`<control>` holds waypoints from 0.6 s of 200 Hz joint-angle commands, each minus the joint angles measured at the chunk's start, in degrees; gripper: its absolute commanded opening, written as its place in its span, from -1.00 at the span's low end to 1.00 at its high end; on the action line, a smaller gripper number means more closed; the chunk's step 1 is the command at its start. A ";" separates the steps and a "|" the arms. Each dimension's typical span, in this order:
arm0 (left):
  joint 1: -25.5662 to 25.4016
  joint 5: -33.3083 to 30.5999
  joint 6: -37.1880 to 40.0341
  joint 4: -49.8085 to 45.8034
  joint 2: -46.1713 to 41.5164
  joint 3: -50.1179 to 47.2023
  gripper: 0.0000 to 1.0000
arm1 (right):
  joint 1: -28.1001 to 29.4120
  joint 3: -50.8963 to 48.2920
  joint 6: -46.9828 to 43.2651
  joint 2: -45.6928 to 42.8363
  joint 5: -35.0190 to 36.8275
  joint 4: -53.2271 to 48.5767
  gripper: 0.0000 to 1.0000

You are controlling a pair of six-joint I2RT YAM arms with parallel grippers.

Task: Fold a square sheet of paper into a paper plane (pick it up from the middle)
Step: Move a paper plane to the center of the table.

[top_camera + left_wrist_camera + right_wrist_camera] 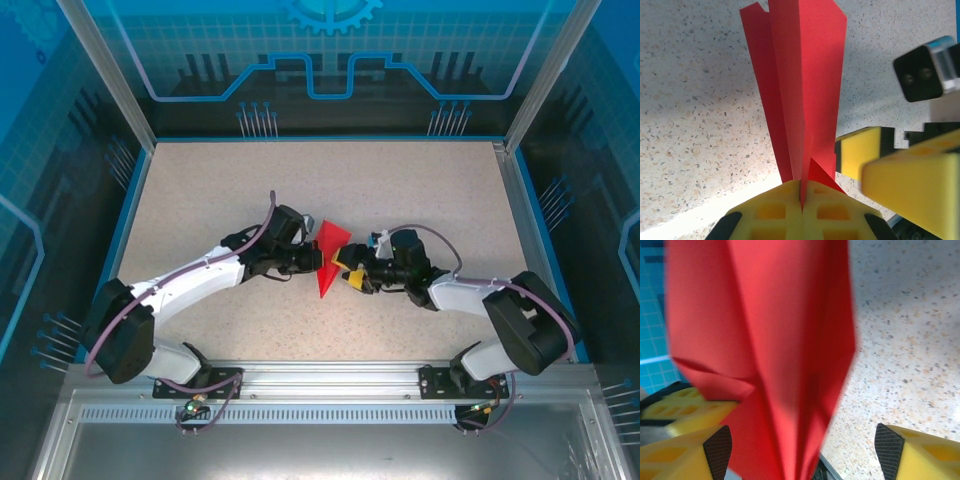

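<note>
Start at the near edge of the top view. The left arm and right arm rise from the metal rail and reach inward. They meet at the middle of the speckled table.

Check the left gripper. In the left wrist view its yellow fingers are pressed together, and the red paper is pinched in the seam between them. The paper stands away from the pinch as a narrow folded strip with long creases, widening toward its free end.

Check the right gripper. In the right wrist view its two black pads sit well apart at the lower corners, so the jaws are spread. The paper lies in the gap between them. It runs just beside the pad on the left of that view and is clear of the other. Contact with that pad cannot be confirmed. In the left wrist view the right gripper's fingers sit just beside the paper, on its right.

In the top view, locate the paper between the two grippers. Its narrow tip points toward the near edge and its wide end toward the far wall. You cannot tell whether it touches the table.
</note>
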 commanded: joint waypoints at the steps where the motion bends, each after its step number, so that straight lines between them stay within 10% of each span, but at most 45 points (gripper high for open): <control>1: 0.38 2.14 -1.74 3.87 -0.42 -2.09 -1.00 | 0.34 1.12 -1.21 -3.20 0.11 -4.24 0.57; 120: 0.48 3.83 -3.44 10.00 1.42 -3.76 -1.00 | -0.25 3.36 -3.26 -7.44 -0.19 -10.59 0.56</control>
